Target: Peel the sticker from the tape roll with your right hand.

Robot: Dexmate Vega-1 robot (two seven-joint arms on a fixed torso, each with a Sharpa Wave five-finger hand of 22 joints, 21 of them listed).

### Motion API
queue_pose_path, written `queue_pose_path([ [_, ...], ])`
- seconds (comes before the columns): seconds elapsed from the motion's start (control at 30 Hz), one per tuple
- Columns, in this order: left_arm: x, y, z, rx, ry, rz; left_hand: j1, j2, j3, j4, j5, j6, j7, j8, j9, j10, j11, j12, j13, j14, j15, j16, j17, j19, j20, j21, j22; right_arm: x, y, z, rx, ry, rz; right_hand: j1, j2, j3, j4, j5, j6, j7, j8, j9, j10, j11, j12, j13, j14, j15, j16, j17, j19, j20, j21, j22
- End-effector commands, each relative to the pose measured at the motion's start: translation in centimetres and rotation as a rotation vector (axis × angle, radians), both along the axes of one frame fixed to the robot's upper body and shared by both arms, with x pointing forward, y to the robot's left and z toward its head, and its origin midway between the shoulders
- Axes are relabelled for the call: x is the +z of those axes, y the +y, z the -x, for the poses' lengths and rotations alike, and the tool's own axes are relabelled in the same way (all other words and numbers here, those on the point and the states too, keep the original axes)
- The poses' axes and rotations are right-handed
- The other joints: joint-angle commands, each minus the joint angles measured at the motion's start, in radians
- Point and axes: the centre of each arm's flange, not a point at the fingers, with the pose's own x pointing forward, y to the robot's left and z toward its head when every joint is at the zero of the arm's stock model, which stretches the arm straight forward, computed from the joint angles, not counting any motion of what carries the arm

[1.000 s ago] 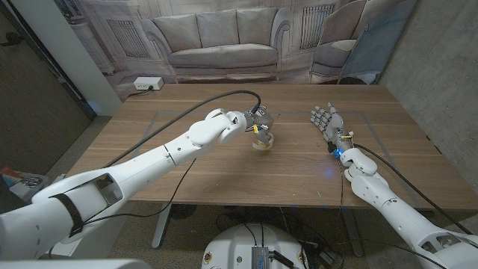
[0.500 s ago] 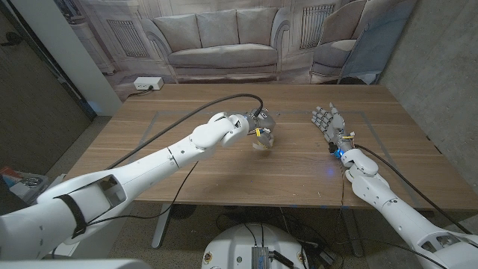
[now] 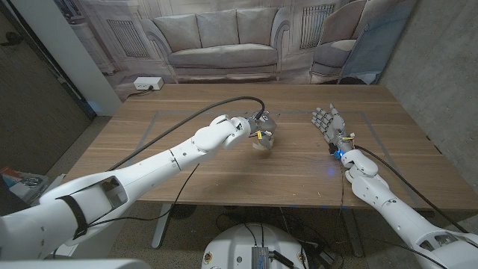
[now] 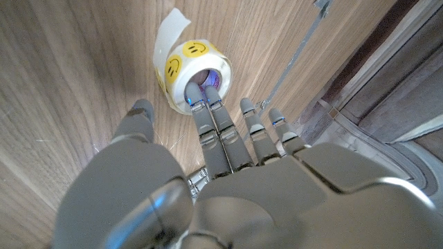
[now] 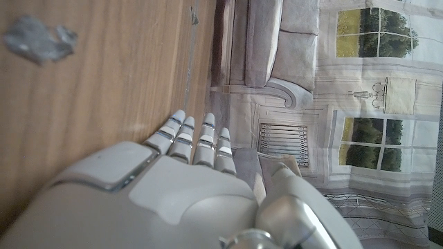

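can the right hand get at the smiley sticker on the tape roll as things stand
Probably yes. The right robot hand is open and holds nothing, with bare wooden table between it and the clear tape roll. The left robot hand has fingers in the core, but the round yellow smiley sticker outside stays uncovered.

glossy white arms; grey segmented fingers; black cable (image 3: pixel 187 119) along left arm.

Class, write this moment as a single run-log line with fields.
left hand: fingers in tape roll core | right hand: open, apart from roll | smiley sticker: on roll, unpeeled
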Motion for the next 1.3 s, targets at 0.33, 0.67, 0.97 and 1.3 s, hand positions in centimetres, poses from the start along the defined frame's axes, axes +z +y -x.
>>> queue_pose_path([
  [0.33, -0.4, 0.16, -0.48, 0.014, 0.002, -0.022, 0.028, 0.016, 0.017, -0.009, 0.001, 0.008, -0.012, -0.01, 0.001, 0.016, -0.006, -0.01, 0.004, 0.019, -0.128, -0.008, 0.002, 0.012, -0.006, -0.001, 0.004, 0.18, 0.29, -0.63, 0.006, -0.006, -0.009, -0.01, 0.001, -0.004, 0.001, 0.006, 0.004, -0.001, -0.001, 0.004, 0.01, 0.004, -0.001, 0.003, 0.011, 0.002, -0.001, 0.001, 0.009, -0.002, -0.002, 0.002],
  [0.67, -0.37, 0.02, -0.61, 0.023, 0.005, -0.036, 0.126, 0.05, 0.069, -0.041, -0.006, -0.018, -0.033, -0.039, 0.001, 0.014, -0.024, -0.033, 0.006, 0.028, -0.137, -0.026, -0.001, 0.019, -0.012, -0.005, 0.005, 0.15, 0.27, -0.85, 0.003, -0.004, -0.009, -0.012, 0.0, -0.005, 0.001, 0.007, 0.004, 0.0, -0.001, 0.004, 0.011, 0.004, -0.001, 0.003, 0.011, 0.002, -0.002, 0.001, 0.01, -0.002, -0.002, 0.002],
  [0.97, -0.55, -0.05, -0.73, 0.018, 0.016, -0.047, 0.148, 0.05, 0.08, -0.041, -0.017, -0.037, -0.037, -0.054, 0.001, 0.007, -0.033, -0.045, 0.008, 0.026, -0.14, -0.035, 0.001, 0.019, -0.018, -0.007, 0.005, 0.13, 0.23, -1.06, -0.001, -0.001, -0.004, -0.014, 0.0, -0.006, 0.0, 0.007, 0.004, -0.001, -0.001, 0.004, 0.011, 0.004, -0.002, 0.003, 0.012, 0.003, -0.002, 0.001, 0.011, -0.001, -0.002, 0.002],
  [1.3, -0.93, -0.1, -0.81, 0.023, -0.004, -0.079, 0.256, 0.086, 0.146, -0.053, -0.047, -0.077, -0.059, -0.088, 0.004, 0.031, -0.039, -0.031, 0.033, 0.047, -0.159, -0.051, 0.012, 0.023, -0.03, -0.01, 0.007, 0.26, 0.22, -1.17, -0.006, -0.002, -0.002, -0.015, 0.0, -0.006, -0.001, 0.007, 0.004, -0.001, -0.002, 0.004, 0.012, 0.004, -0.003, 0.003, 0.016, 0.002, -0.001, 0.0, 0.013, 0.0, -0.002, 0.002],
])
